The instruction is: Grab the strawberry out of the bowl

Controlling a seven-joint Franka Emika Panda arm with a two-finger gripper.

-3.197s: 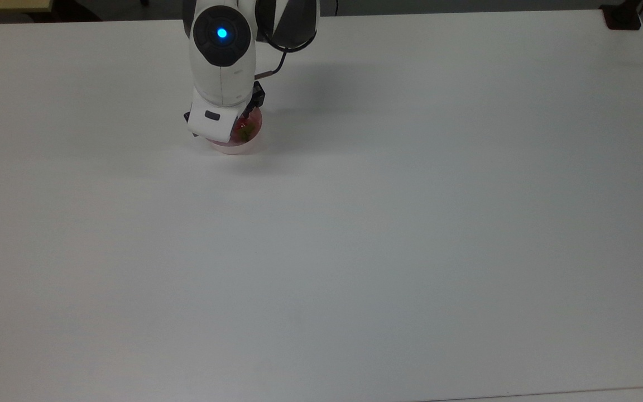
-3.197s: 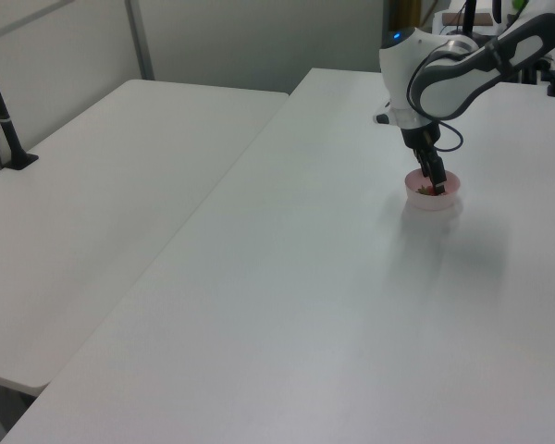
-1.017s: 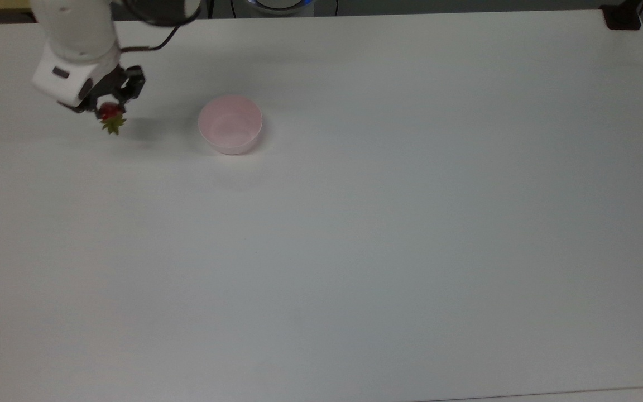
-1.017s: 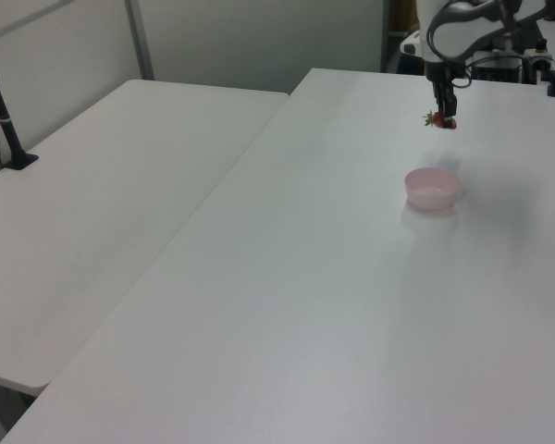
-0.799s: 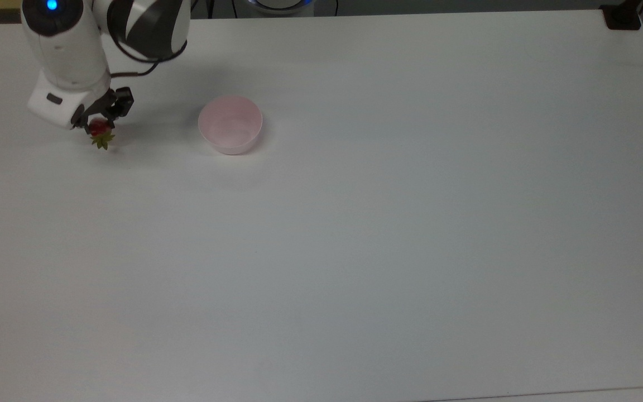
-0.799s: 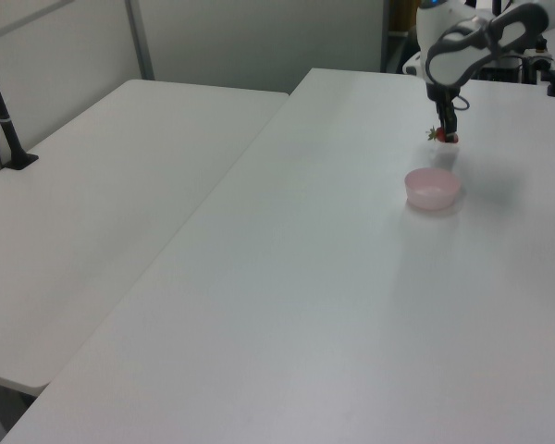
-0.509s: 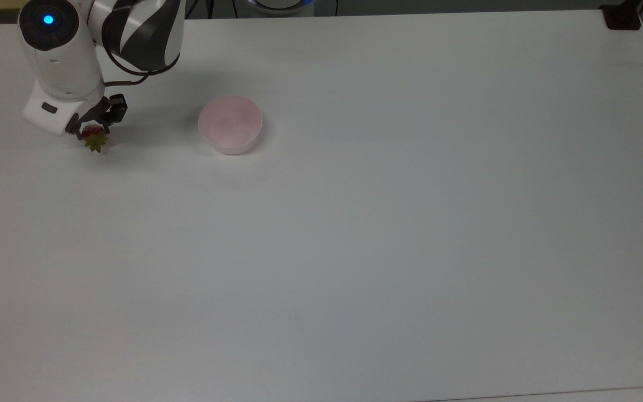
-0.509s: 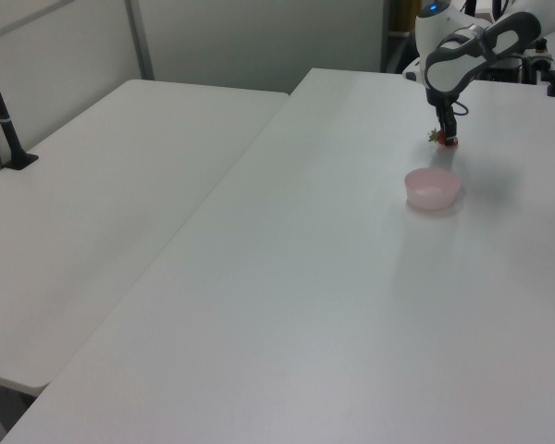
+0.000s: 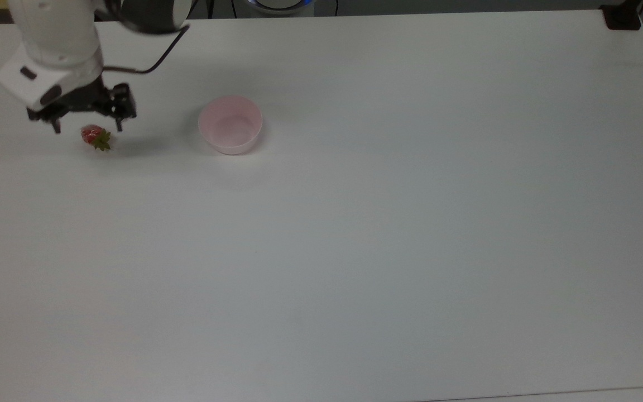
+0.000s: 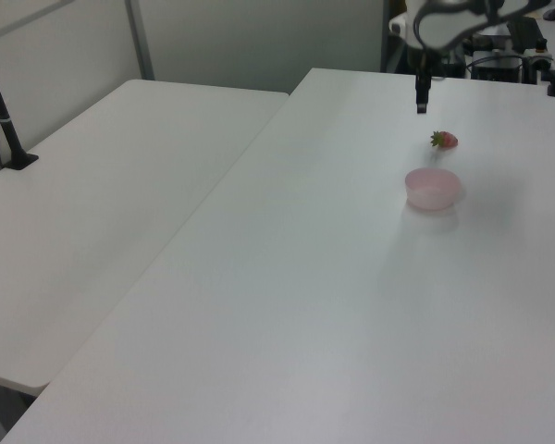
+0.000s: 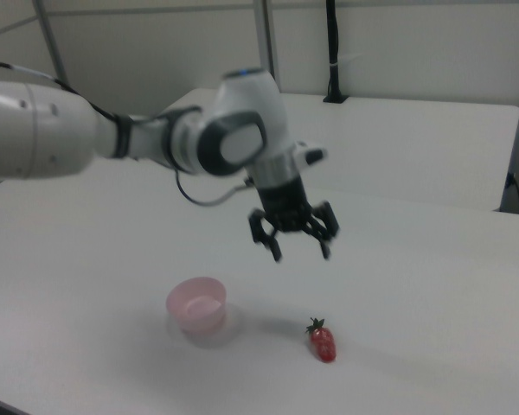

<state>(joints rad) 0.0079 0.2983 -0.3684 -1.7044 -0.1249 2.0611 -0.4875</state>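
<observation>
The red strawberry (image 9: 94,136) with its green cap lies on its side on the white table, well off to the top view's left of the bowl. The pale pink bowl (image 9: 230,125) stands upright with nothing in it. My gripper (image 9: 88,128) hangs open high above the strawberry, touching nothing. In the right view the gripper (image 11: 301,252) is clearly above the strawberry (image 11: 323,342), and the bowl (image 11: 198,307) sits to the right view's left. The left view has the strawberry (image 10: 445,140) just behind the bowl (image 10: 432,188).
The white table (image 9: 355,251) stretches wide toward the top view's right and bottom. A black clamp (image 9: 623,17) sits at its top right corner. A second white table (image 10: 120,185) with a black post (image 10: 0,102) adjoins on the left view's left.
The gripper carried the strawberry out of the bowl to the top view's left, lowered it to the table, then opened and rose. The strawberry now lies free on the table.
</observation>
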